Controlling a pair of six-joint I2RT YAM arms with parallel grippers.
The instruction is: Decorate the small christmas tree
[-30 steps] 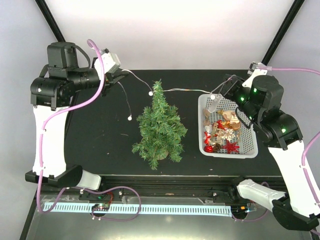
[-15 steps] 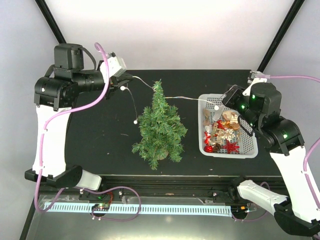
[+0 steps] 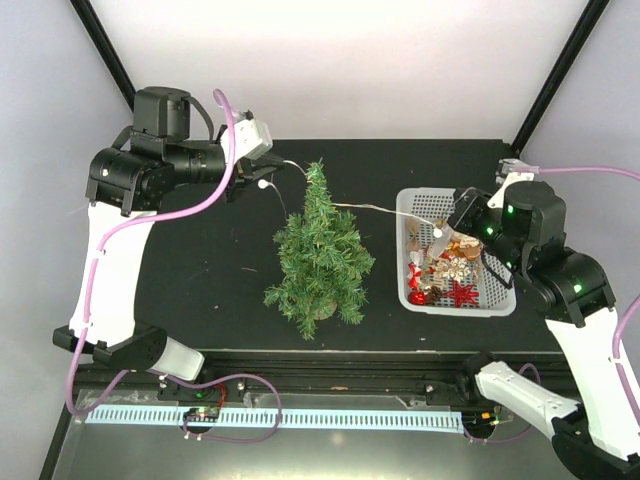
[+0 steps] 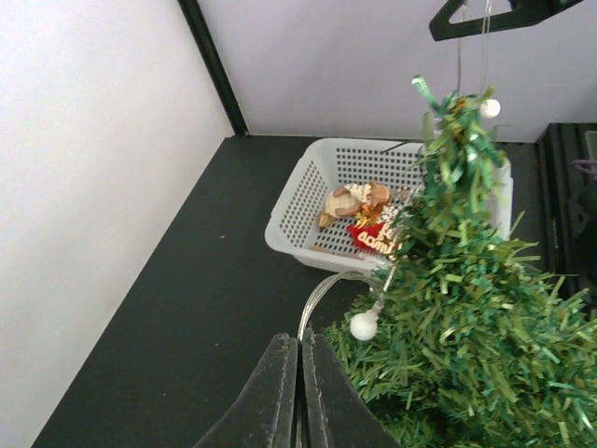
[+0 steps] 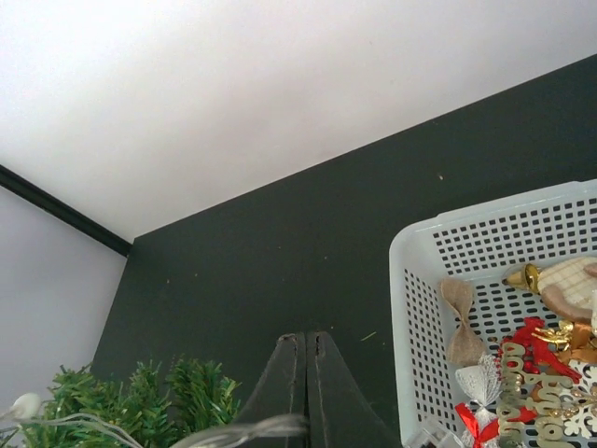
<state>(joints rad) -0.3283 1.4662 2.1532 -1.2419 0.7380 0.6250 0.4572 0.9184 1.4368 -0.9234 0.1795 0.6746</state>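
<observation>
The small christmas tree (image 3: 320, 255) stands upright mid-table, also filling the right of the left wrist view (image 4: 466, 308). A thin light string (image 3: 380, 208) with white bulbs stretches past the tree's tip between both grippers. My left gripper (image 3: 245, 180) hovers left of the treetop, shut on the wire (image 4: 322, 294), with one bulb (image 4: 364, 325) dangling near its fingers. My right gripper (image 3: 452, 215) hangs over the white basket's (image 3: 408, 205) left end. It is shut, and the wire (image 5: 242, 431) runs into its fingers (image 5: 322, 392).
The white basket (image 5: 410, 308) at the right holds several ornaments: a burlap bow (image 5: 457, 317), red and gold pieces (image 3: 450, 275). Black frame posts stand at both back corners. Pink cables loop from both arms.
My left gripper has swung right toward the treetop, pulling the wire and its hanging bulbs toward the tree. My right gripper has moved slightly nearer over the basket.
</observation>
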